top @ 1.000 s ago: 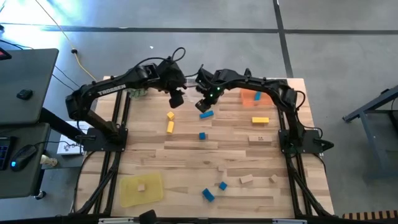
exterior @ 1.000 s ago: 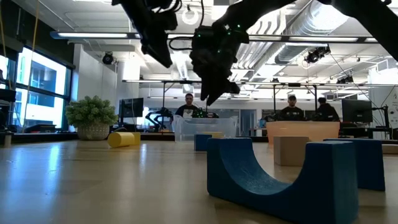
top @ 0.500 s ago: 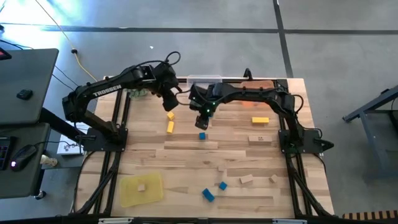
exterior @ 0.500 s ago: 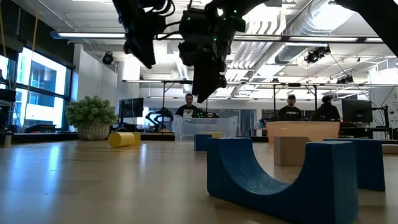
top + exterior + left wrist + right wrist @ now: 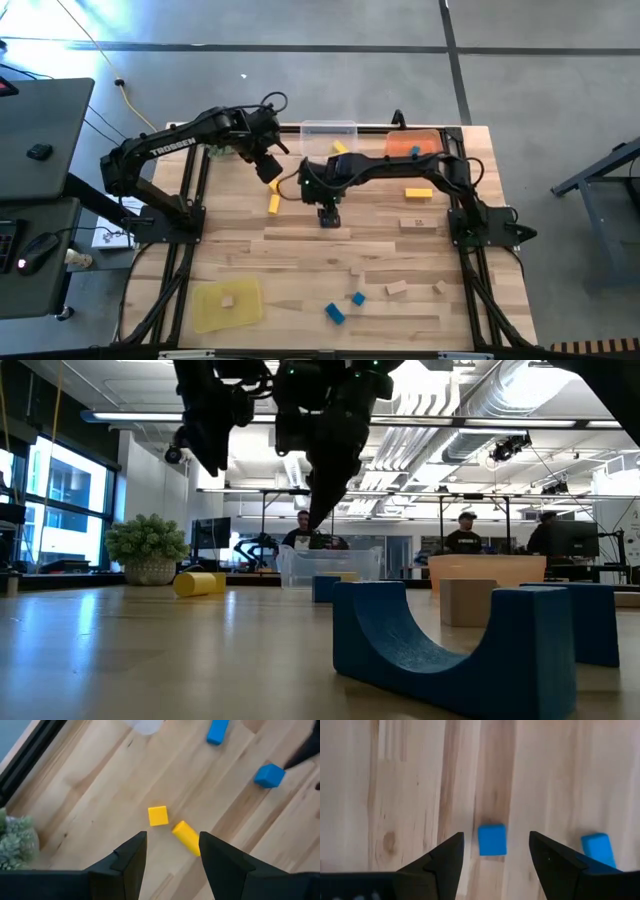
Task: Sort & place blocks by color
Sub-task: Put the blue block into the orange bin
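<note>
blue block (image 5: 492, 840) lies between open right gripper (image 5: 495, 851) fingers.

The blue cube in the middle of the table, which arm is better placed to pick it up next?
Right. The right gripper hangs directly over the blue cube, open fingers either side of it. The left gripper is over the yellow blocks.

I see wooden blocks (image 5: 418, 193) scattered flat across the table: a blue cube (image 5: 492, 840), a yellow cube (image 5: 158, 815) beside a yellow bar (image 5: 186, 836).
</note>
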